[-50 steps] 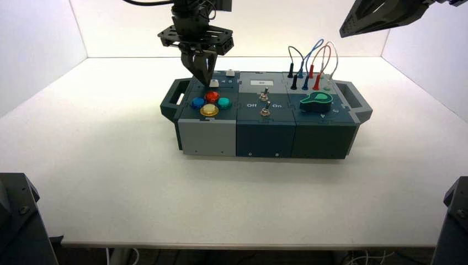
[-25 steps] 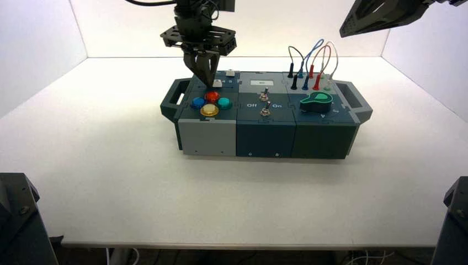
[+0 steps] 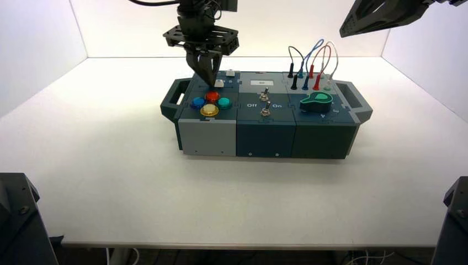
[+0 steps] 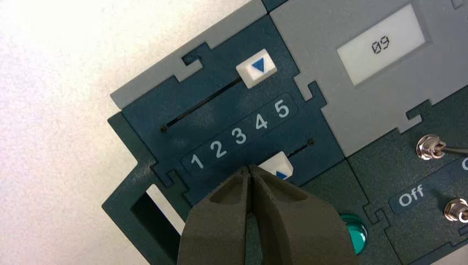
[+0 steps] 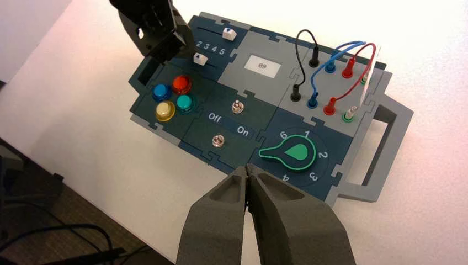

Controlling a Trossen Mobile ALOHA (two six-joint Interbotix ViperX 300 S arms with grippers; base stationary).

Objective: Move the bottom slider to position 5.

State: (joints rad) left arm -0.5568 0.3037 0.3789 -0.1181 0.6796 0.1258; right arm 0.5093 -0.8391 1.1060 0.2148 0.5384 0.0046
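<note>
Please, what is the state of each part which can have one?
Bottom slider: short of 5, nearest 4
Top slider: at 5 end
Display: reads 09
Green dial: pointing between 4 and 6
Toggle switches: cannot tell
Wires: plugged in
Left hand: shut, at bottom slider
Right hand: shut, raised

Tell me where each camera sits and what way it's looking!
High view: above and behind the arms, facing down at the box; both arms show.
Left wrist view: on the left arm, facing down at the sliders; left gripper shows.
Right wrist view: on the right arm, facing the box; both grippers show.
Both wrist views share the display.
</note>
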